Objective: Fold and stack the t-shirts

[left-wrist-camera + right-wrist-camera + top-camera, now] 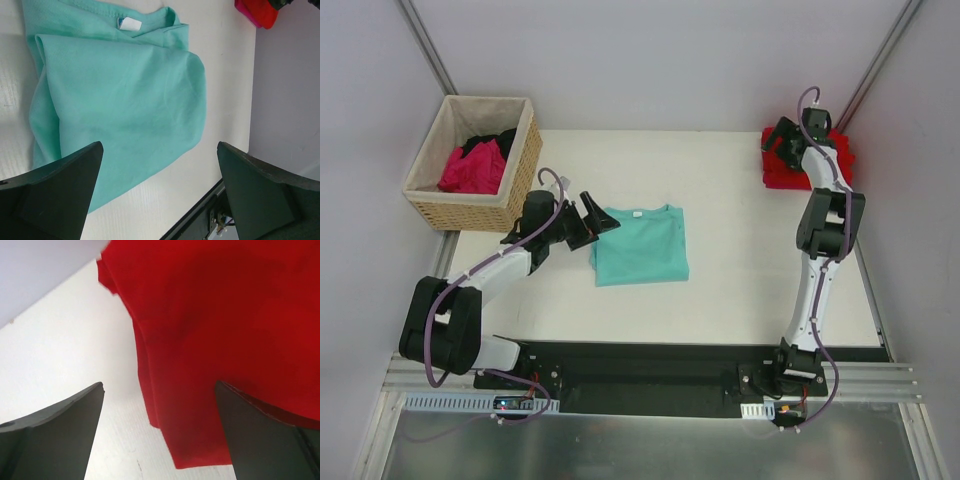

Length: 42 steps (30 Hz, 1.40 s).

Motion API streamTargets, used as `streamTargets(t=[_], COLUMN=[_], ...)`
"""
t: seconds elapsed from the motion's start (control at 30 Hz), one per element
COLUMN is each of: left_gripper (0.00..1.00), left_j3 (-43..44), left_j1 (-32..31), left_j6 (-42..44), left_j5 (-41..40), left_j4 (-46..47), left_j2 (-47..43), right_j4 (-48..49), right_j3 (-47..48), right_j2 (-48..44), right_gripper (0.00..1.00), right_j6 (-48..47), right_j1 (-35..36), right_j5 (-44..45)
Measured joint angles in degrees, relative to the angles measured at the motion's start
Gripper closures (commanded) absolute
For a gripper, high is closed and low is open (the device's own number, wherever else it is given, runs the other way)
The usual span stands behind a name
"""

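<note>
teal t-shirt (pixel 642 246) — folded, beside left claw (pixel 599 231) (spread)

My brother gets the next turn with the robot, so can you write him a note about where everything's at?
Grippers: the left gripper is open and empty, at the left edge of the teal shirt. The right gripper is open and empty, over the red shirt.
Shirts: teal shirt mid-table, red shirt in the far right corner, magenta shirt and black shirt in the basket at far left.
Done: red and teal look folded.
Left: stack teal with red, then take out, fold and stack the magenta and black ones.
</note>
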Motion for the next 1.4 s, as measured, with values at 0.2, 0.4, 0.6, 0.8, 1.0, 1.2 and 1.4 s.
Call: streamTargets(t=[0.2,0.4,0.6,0.8,1.0,1.2,1.4], left_gripper=[0.01,0.01,0.01,0.01,0.01,0.01,0.01], left_j3=[-0.24,-2.49,-3.69,-5.27,-7.52,-10.25,-12.02], left_j1=[0.00,0.00,0.00,0.00,0.00,0.00,0.00], left_j6=[-0.02,-0.04,-0.04,-0.11,-0.31,-1.18,-1.36], left_j5=[-0.07,-0.17,-0.17,-0.20,-0.50,-0.63,-0.68], left_j4=[0.42,0.31,0.17,-0.24,-0.63,-2.43,-4.83], left_j2=[-0.44,-3.37,-6.12,-9.22,-13.79,-18.60,-24.94], right_j4=[-1.05,-2.32,-0.46,0.98,3.58,5.73,8.22], right_j3=[-3.08,-3.04,-8.61,-22.25,-34.97,-47.21,-55.76], right_j2=[0.00,-0.07,-3.08,-11.78,-20.04,-28.55,-34.71], right_gripper=[0.03,0.03,0.04,0.03,0.03,0.03,0.03], right_j6=[1.51,5.25,10.03,13.77,16.02,18.25,21.68], right_j1=[3.19,4.52,4.20,5.55,9.14,16.15,24.41], right_j5=[0.63,0.09,-1.53,-3.93,-4.79,-3.93,-0.92])
